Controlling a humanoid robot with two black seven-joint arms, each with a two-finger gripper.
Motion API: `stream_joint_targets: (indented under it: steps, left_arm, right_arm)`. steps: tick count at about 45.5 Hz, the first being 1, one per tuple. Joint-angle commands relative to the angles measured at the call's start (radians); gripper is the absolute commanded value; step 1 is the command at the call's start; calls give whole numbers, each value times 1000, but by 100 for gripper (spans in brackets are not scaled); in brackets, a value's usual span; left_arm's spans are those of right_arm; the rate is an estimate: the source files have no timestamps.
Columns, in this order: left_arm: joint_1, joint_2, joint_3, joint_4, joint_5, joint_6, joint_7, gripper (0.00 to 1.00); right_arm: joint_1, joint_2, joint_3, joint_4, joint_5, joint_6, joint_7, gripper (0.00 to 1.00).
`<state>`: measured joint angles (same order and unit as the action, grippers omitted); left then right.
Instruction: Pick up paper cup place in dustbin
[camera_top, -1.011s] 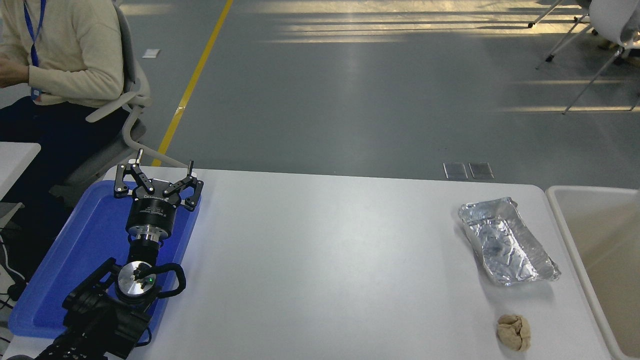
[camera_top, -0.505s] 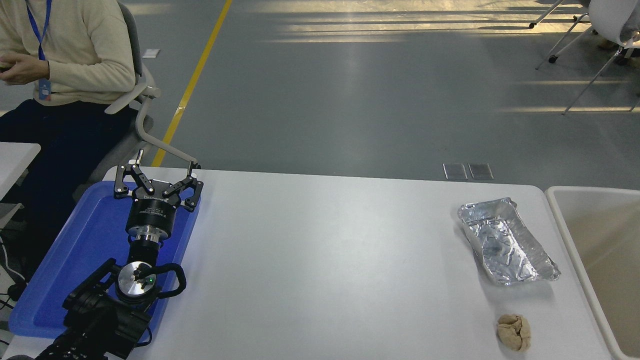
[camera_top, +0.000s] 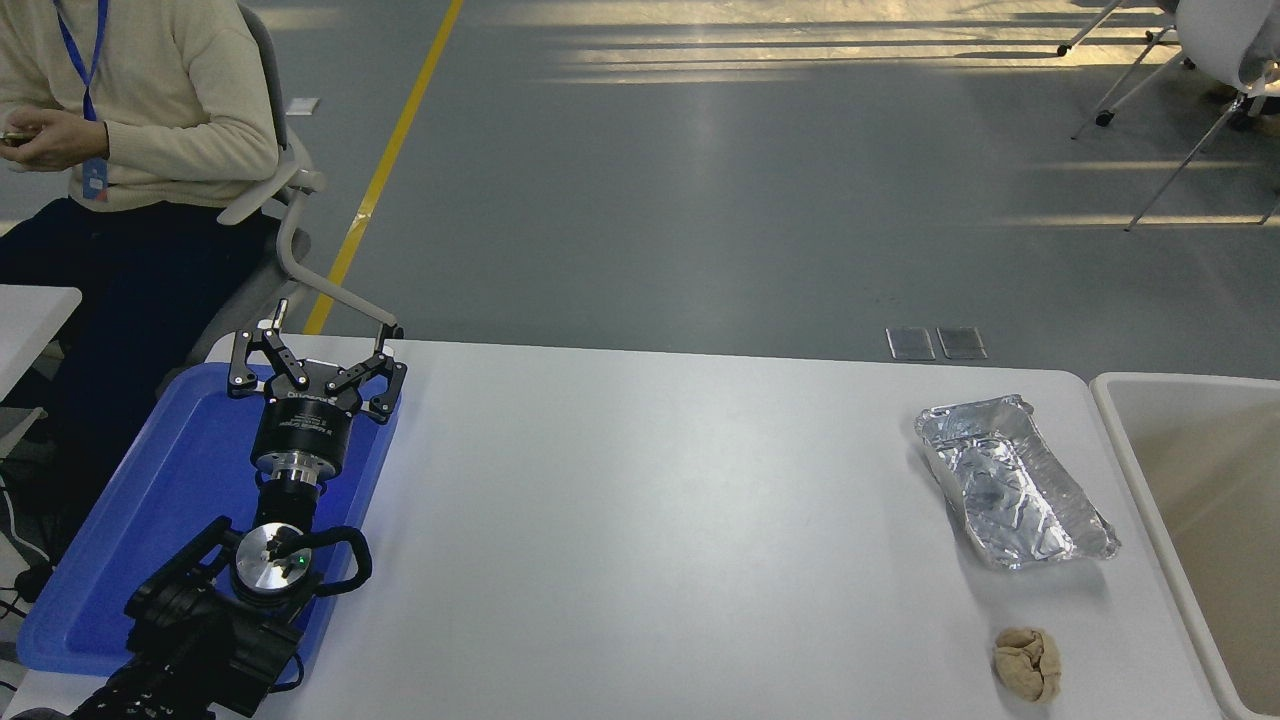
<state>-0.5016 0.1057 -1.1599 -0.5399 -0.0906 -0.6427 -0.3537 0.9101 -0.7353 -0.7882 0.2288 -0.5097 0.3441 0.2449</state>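
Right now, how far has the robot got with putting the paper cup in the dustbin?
No paper cup shows anywhere on the white table, and what shows of the dustbin looks bare. The left hand sits open over the blue tray, and the right hand, out of view, is closed and likely holds the cup. Only the foil tray and crumpled paper ball remain.

crumpled foil tray (camera_top: 1012, 484) near tan paper ball (camera_top: 1028, 663); blue tray (camera_top: 150, 510) far left, possibly bare.
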Motion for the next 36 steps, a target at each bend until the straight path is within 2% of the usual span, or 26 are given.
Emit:
stream_joint_targets:
  steps: [1,12,27,28,29,31,32,33,36]
  left_arm:
    - [0,0,-1,0,0,0,1,100]
    - [0,-1,0,0,-1,0,-1,100]
    - [0,0,0,0,0,0,-1,100]
    - [0,-1,-1,1,0,0,-1,100]
    - [0,-1,0,0,-1,0,-1,100]
    - [0,0,0,0,-1,0,-1,100]
    - [0,-1,0,0,0,0,-1,100]
    - [-2,0,0,0,0,0,-1,100]
    - [0,-1,0,0,0,0,-1,100]
  right_arm:
    - [-141,89,14,-74,99,-76,-4,0]
    - [-221,149,14,-103,184,-123,-9,0]
    - [-255,177,73,-103,188,-180,-12,0]
    - [-257,177,76,-103,188,-183,-12,6]
    - [-257,177,78,-103,188,-183,-12,17]
    - [-255,177,80,-105,189,-186,-12,71]
    - [-254,177,86,-105,191,-188,-12,93]
    - [-252,177,93,-105,194,-188,-12,97]
    - [-252,175,122,-105,201,-186,-12,96]
